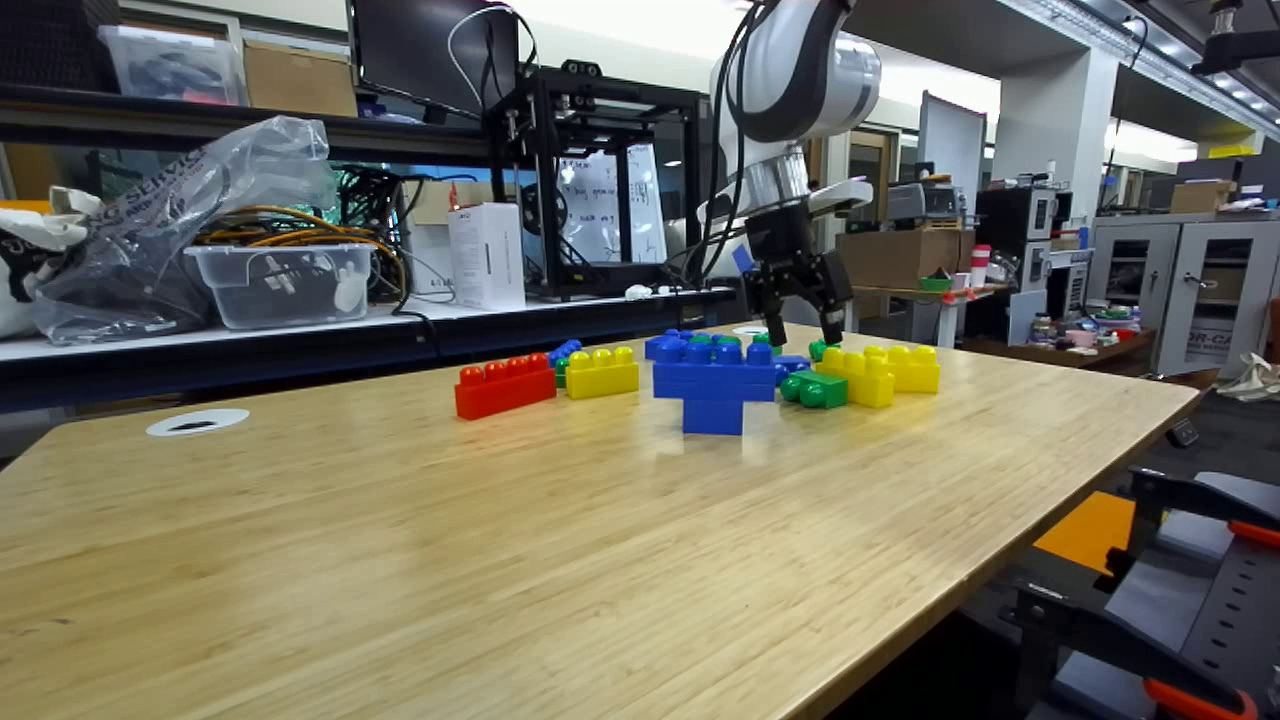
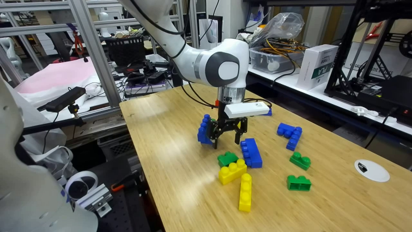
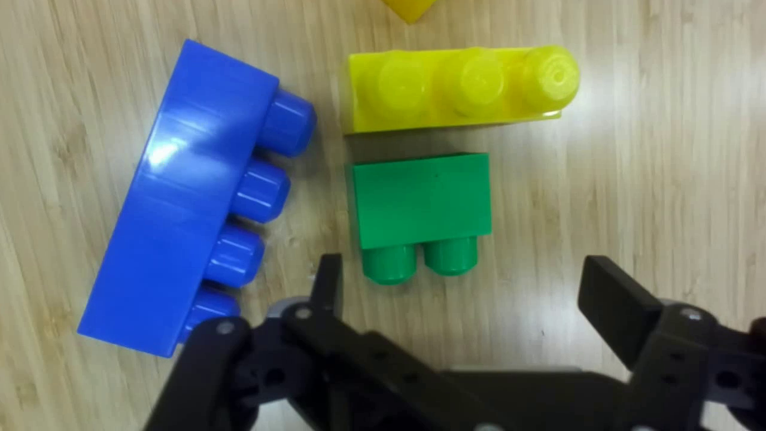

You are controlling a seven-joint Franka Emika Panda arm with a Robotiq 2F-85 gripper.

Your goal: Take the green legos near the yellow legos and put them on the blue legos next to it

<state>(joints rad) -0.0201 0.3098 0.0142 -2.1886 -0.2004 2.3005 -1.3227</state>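
- In the wrist view our gripper (image 3: 462,278) has its fingers well apart, nothing gripped, tips just below mid-frame.
- We see the two-stud green brick (image 3: 423,200) higher in the frame, slightly left of the gap's middle, studs toward the bottom edge; its long axis runs across, nearly parallel to the line between the tips.
- We judge the reach should go up-frame, a touch left, then down.
- Just above it in the frame sits the three-stud yellow brick (image 3: 455,90).
- At frame left slants a four-stud blue brick (image 3: 173,197).
- In an exterior view the T-shaped blue stack (image 1: 713,378) stands mid-frame.
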